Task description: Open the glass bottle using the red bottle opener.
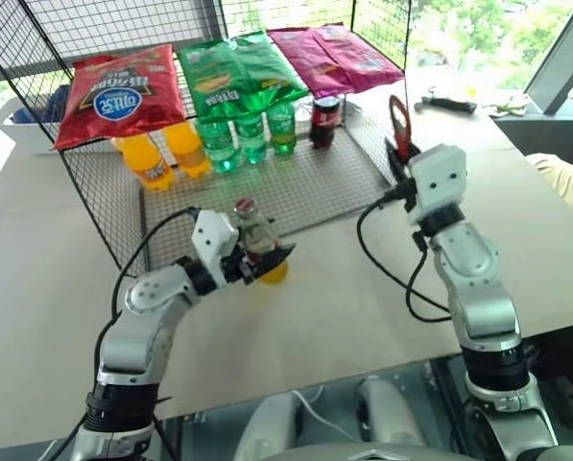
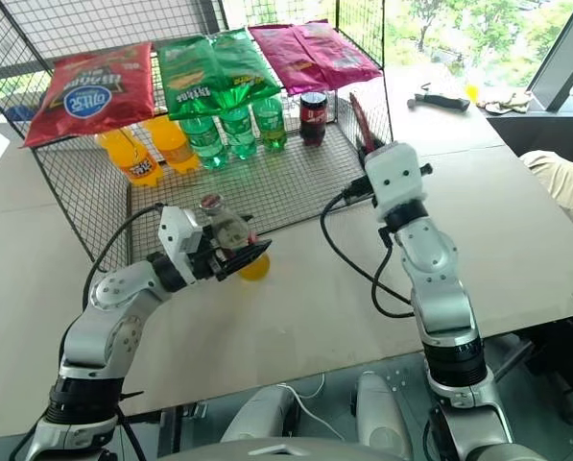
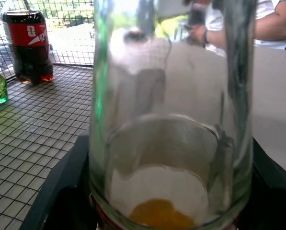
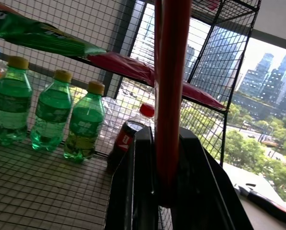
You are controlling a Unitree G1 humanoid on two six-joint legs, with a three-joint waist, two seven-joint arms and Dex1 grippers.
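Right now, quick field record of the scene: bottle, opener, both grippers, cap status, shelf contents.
glass bottle: held above the table, in front of the wire shelf, tilted
cap: on, not yet opened
left gripper: closed around the glass bottle
red bottle opener: upright, clamped by its handle, apart from the bottle
right gripper: shut on the red bottle opener
wire shelf: orange bottles, green bottles and a cola bottle below, snack bags on top

Silver arms (image 1: 478,288), white wrist blocks (black cables looping).
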